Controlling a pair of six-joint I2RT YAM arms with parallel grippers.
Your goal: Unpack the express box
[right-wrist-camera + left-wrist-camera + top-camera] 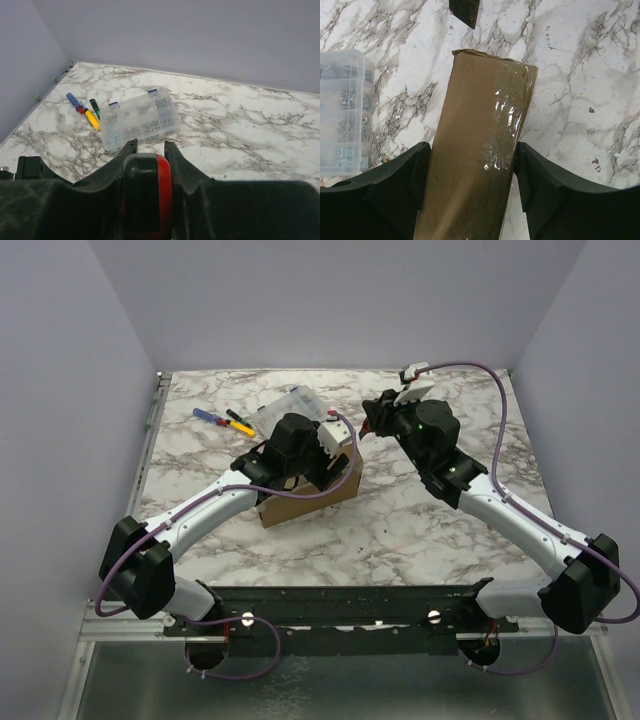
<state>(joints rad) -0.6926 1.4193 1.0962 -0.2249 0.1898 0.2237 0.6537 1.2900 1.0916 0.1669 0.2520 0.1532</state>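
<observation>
The express box (305, 496), brown cardboard, stands mid-table under my left arm. In the left wrist view a taped cardboard panel of the express box (480, 140) runs up between my fingers (400, 185), which press on both of its sides. My left gripper (312, 448) is shut on that panel. My right gripper (372, 422) hovers right of and behind the box. It is shut on a black and red tool (147, 190), and its jaws (150, 147) squeeze the tool's sides. A dark pointed tip (465, 11) shows beyond the panel's far end.
A clear plastic compartment case (290, 405) lies behind the box; it also shows in the left wrist view (342, 112) and the right wrist view (140, 120). Screwdrivers, blue (212, 417) and yellow (241, 425), lie to its left. Walls enclose the marble table (420, 530).
</observation>
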